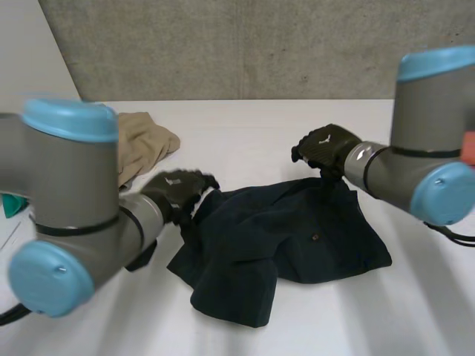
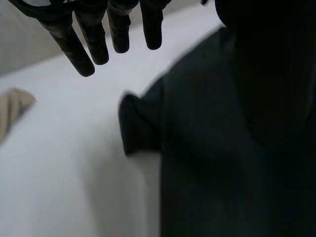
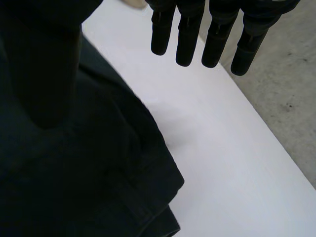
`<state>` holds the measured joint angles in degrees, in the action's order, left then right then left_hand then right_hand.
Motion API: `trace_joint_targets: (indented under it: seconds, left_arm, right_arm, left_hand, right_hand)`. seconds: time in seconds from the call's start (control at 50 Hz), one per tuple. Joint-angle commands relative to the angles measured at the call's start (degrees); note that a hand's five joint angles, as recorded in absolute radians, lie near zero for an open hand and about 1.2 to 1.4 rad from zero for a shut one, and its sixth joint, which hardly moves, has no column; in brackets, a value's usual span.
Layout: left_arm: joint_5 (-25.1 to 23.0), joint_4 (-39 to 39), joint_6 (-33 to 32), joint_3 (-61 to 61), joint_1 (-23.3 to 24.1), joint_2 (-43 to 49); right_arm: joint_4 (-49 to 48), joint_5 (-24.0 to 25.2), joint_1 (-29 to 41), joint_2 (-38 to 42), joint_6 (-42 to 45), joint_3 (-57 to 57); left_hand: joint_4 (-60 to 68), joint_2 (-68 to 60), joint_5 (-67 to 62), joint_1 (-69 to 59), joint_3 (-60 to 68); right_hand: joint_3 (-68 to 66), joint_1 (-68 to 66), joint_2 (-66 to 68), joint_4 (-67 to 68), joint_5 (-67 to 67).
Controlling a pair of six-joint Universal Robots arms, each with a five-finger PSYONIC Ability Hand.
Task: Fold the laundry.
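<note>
A dark navy garment (image 1: pixel 282 245) lies crumpled on the white table (image 1: pixel 252 137), with a small button showing near its middle. My left hand (image 1: pixel 178 189) hovers at the garment's left edge. In the left wrist view its fingers (image 2: pixel 118 29) are straight and apart, holding nothing, over bare table beside a rumpled corner of the garment (image 2: pixel 143 128). My right hand (image 1: pixel 326 147) is at the garment's far edge. Its fingers (image 3: pixel 185 34) are straight too and empty, above the table just past the cloth's hem (image 3: pixel 123 163).
A tan cloth (image 1: pixel 141 144) lies bunched at the table's far left, behind my left arm, and its tip (image 2: pixel 12 111) also appears beyond my left hand. A concrete wall (image 1: pixel 237 44) stands behind the table. Something teal (image 1: pixel 7 204) sits at the left edge.
</note>
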<state>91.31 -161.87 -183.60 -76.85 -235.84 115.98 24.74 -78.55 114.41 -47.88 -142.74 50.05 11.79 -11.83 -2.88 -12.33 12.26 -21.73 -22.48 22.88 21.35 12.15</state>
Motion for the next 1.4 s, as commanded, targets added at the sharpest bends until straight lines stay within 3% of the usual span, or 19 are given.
trace_joint_targets:
  seconds: [0.02,0.2,0.22,0.24,0.3,0.36,0.44,0.52,0.54,0.6,0.72,0.8,0.96,1.06,1.18,1.26,1.4]
  left_arm:
    - [2.91,0.95,-0.71,2.75,1.17,7.06]
    - [4.40,0.77,-5.01,9.78,0.55,15.15]
    - [4.67,0.86,-5.45,10.57,0.47,15.76]
    - [5.45,0.94,-5.98,12.06,0.29,16.99]
    - [6.42,0.51,-6.94,15.31,0.20,17.96]
    - [6.69,-2.03,-8.09,20.67,-0.15,17.79]
    - [6.60,-10.90,-11.69,30.34,-0.76,16.39]
    - [6.51,-23.37,-15.73,39.22,-1.12,14.98]
    - [6.69,-30.01,-16.70,41.84,-1.47,14.46]
    - [6.51,-39.53,-16.88,44.67,-2.61,13.49]
    - [5.55,-41.69,-15.92,45.30,-3.49,12.87]
    - [5.46,-39.14,-15.04,39.78,-3.67,11.82]
    - [5.90,-41.76,-13.54,13.86,-3.84,5.93]
    - [2.49,-44.58,-13.46,-3.70,-2.35,4.78]
    - [-2.01,-43.88,-14.33,-15.16,-0.50,4.35]
    - [-2.45,-39.85,-16.35,-19.91,0.29,1.54]
    - [-2.01,-16.75,-21.10,-24.05,3.10,-7.77]
  right_arm:
    - [-8.64,-0.11,-0.24,8.31,1.67,-2.68]
    - [-11.82,-0.38,-1.65,13.33,1.94,-5.93]
    - [-11.73,-0.12,-1.82,13.68,1.85,-6.28]
    - [-11.65,0.06,-2.17,14.21,1.68,-6.89]
    - [-12.26,1.02,-2.70,14.83,0.98,-8.47]
    - [-14.80,1.12,-2.97,14.57,-0.96,-11.63]
    - [-22.18,-1.95,-2.70,12.20,-6.14,-18.49]
    - [-31.49,-8.19,-2.44,7.63,-11.15,-23.94]
    - [-35.77,-10.20,-2.53,5.62,-12.72,-24.91]
    - [-43.34,-12.50,-2.70,1.93,-14.84,-24.75]
    - [-44.70,-11.81,-2.35,-2.22,-16.26,-20.45]
    - [-41.80,-9.35,-2.26,-4.42,-16.61,-13.16]
    - [-41.09,-4.33,-3.23,-6.09,-15.73,5.04]
    - [-36.45,-3.89,-5.25,-5.13,-12.66,17.33]
    - [-27.65,-3.37,-7.01,-5.73,-7.48,25.61]
    - [-20.71,-2.66,-7.89,-8.54,-3.35,29.04]
    - [-2.88,-1.70,-10.96,-18.47,8.25,32.30]
  left_hand:
    - [-1.79,1.83,2.88,2.33,-2.26]
    - [20.25,-20.21,-19.16,-19.71,19.79]
    - [25.61,-25.57,-24.52,-25.07,25.15]
    - [40.66,-40.61,-39.56,-40.12,40.19]
    - [68.11,-68.07,-67.02,-67.57,67.64]
    - [68.21,-68.17,-67.12,-67.67,67.74]
    - [68.21,-68.17,-67.12,-67.67,67.74]
    - [68.21,-68.17,-67.12,-67.67,67.74]
    - [68.21,-68.17,-67.12,-67.67,67.74]
    - [68.21,-68.17,-67.12,-67.67,67.74]
    - [68.21,-68.17,-67.12,-67.67,67.74]
    - [68.21,-68.17,-67.12,-67.67,67.74]
    - [68.21,-68.17,-67.12,-67.67,67.74]
    - [68.21,-68.17,-67.12,-67.67,67.74]
    - [68.21,-68.17,-67.12,-67.67,67.74]
    - [68.21,-68.17,-67.12,-67.67,67.74]
    - [68.21,-68.17,-67.12,-67.67,67.74]
  right_hand:
    - [-10.62,-9.87,9.47,11.00,10.20]
    - [-33.15,-32.40,31.99,33.53,32.73]
    - [-38.51,-37.76,37.36,38.89,38.09]
    - [-55.72,-54.97,54.56,56.10,55.30]
    - [-58.27,-57.52,57.12,58.65,57.85]
    - [-58.27,-57.52,57.12,58.65,57.85]
    - [-58.27,-57.52,57.12,58.65,57.85]
    - [-58.27,-57.52,57.12,58.65,57.85]
    - [-58.27,-57.52,57.12,58.65,57.85]
    - [-58.27,-57.52,57.12,58.65,57.85]
    - [-58.27,-57.52,57.12,58.65,57.85]
    - [-58.27,-57.52,57.12,58.65,57.85]
    - [-58.27,-57.52,57.12,58.65,57.85]
    - [-58.27,-57.52,57.12,58.65,57.85]
    - [-58.27,-57.52,57.12,58.65,57.85]
    - [-58.27,-57.52,57.12,58.65,57.85]
    - [-58.27,-57.52,57.12,58.65,57.85]
